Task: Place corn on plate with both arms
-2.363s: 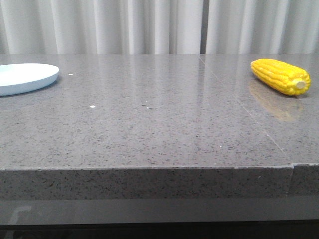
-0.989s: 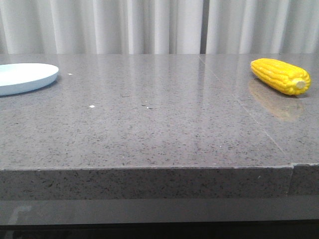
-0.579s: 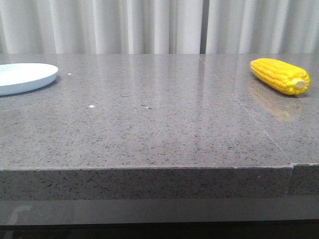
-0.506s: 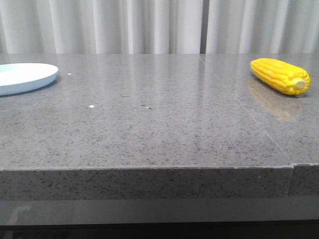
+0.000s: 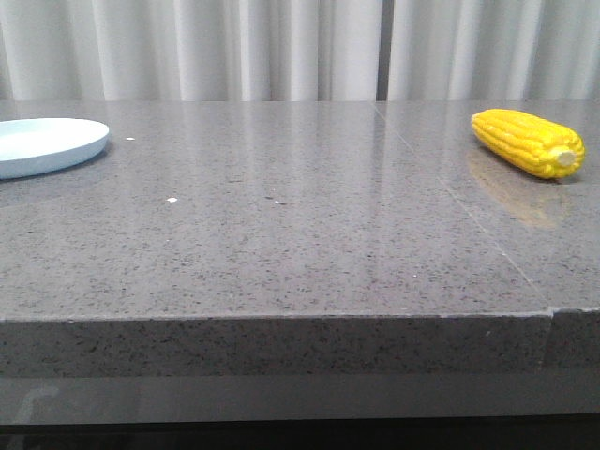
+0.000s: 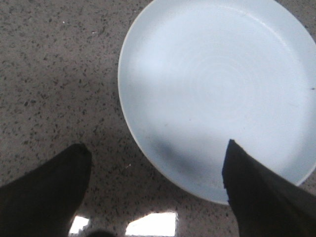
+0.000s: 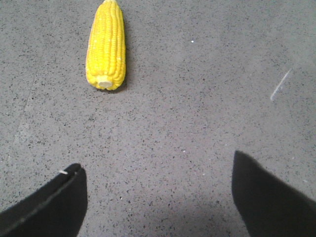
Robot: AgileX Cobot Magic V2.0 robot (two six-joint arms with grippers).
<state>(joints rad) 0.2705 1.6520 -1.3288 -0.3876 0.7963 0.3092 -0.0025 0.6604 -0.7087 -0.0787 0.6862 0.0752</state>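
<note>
2 pincers spread, empty: right pincer [image 7: 157, 170] near corn [image 7: 105, 46], left pincer [image 6: 155, 168] over plate [image 6: 148, 59].

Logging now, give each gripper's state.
Left gripper: open, empty, over the round pale blue plate.
Right gripper: open, empty, short of the yellow corn cob.

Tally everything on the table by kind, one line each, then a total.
Corn: 1
Plate: 1
Total: 2
</note>
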